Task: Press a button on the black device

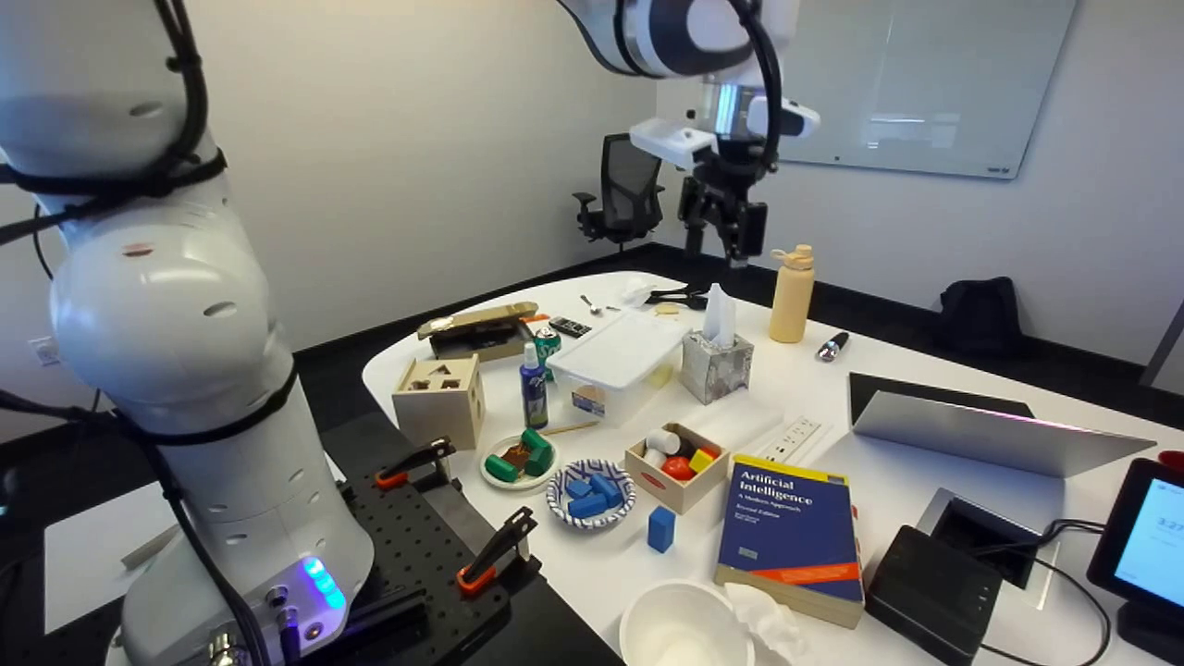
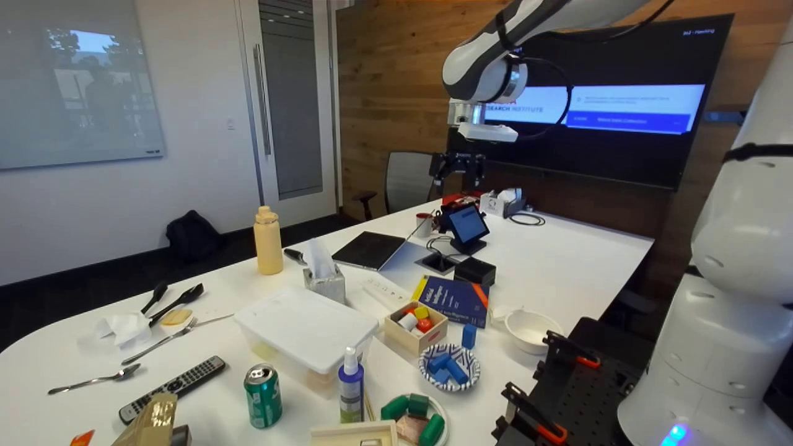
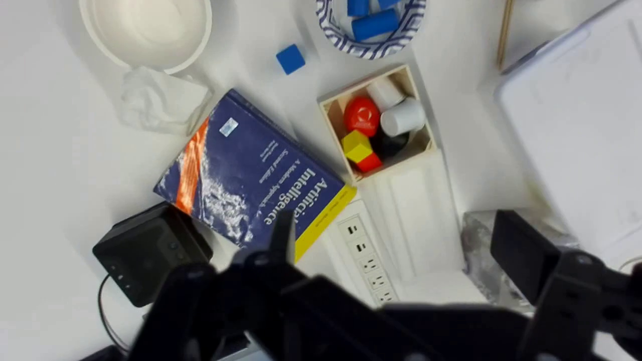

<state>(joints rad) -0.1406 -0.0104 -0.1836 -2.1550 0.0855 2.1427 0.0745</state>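
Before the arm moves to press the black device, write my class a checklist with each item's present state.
1. Black device in the wrist view: ok.
2. Device top uncovered: ok, blue book lies beside it.
3. Fingers holding nothing: ok.
4. Fingers closed for pressing: not ok, they stand apart.
5. Fingers at the device: not ok, they hang clear.
6. Exact press spot: cannot tell, details too small.

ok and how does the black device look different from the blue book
The black device is dark and nearly plain, while the blue book has a printed title and yellow and orange bands. The black device has the smaller footprint; the blue book is visibly larger. Both sit on the white table, beside each other.
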